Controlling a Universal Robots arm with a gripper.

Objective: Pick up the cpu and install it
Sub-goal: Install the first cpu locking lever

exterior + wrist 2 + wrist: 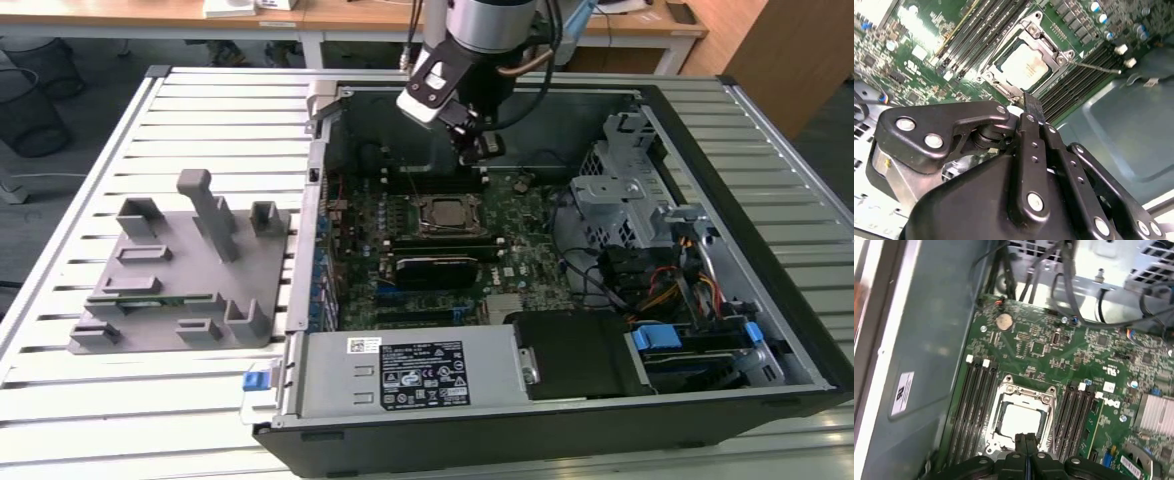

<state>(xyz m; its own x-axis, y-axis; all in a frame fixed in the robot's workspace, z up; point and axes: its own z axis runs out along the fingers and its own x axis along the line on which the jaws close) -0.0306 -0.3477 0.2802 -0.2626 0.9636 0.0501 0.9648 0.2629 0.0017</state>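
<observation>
- Look first at the cpu [1021, 422]: lying flat inside the socket frame [1027, 390] on the green motherboard [1054, 347], shiny top up, deep in the open computer case [747, 330].
- Then look at the gripper [481, 150]: squeezed shut, tips pressed together, holding nothing at all.
- Hangs over one edge of the socket frame in the first wrist view, but well above it and clear of the cpu.
- Looks like the dropping-in part is done, with the chip out of the fingers and in its place.
- Check for a level chip on all four sides, no corner up on the frame.
- Go slow and straight, with no sideways slides; probably easy to bend the tiny pins under a chip like this.
- Keep clear of the long black memory slots [974, 410] on both sides of the socket, and of the thin metal lever [1099, 67] sticking out beside it.
- Mind the loose wires [1074, 295] at the far end of the board too.
- Leave the grey fixture block [187, 270] alone, out on the slatted table [80, 420] beside the case.
</observation>
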